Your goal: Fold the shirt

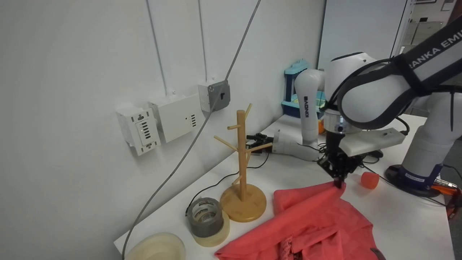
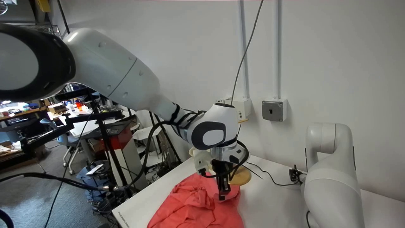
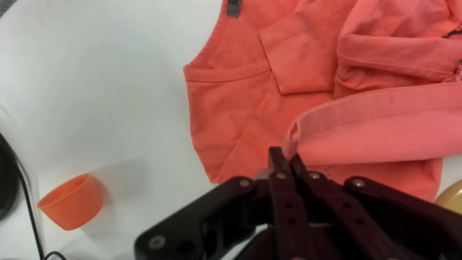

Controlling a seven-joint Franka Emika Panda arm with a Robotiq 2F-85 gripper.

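The coral-red shirt (image 1: 328, 224) lies wrinkled and partly folded over itself on the white table. It also shows in an exterior view (image 2: 190, 210) and in the wrist view (image 3: 223, 104). My gripper (image 3: 287, 155) is shut on a thin pinched edge of the shirt. A strip of the cloth runs from the fingertips to the right in the wrist view, raised above the layers below. In an exterior view the gripper (image 1: 338, 183) holds this corner a little above the table. In the exterior view with the gripper (image 2: 222, 197) over the cloth, the arm hides part of the shirt.
A wooden peg stand (image 1: 242, 159) stands close beside the shirt, with tape rolls (image 1: 206, 221) and a pale bowl (image 1: 158, 249) near it. A small orange cup (image 3: 74, 202) lies near the gripper. A second white arm (image 2: 335, 180) stands on the table. Cables run along the table.
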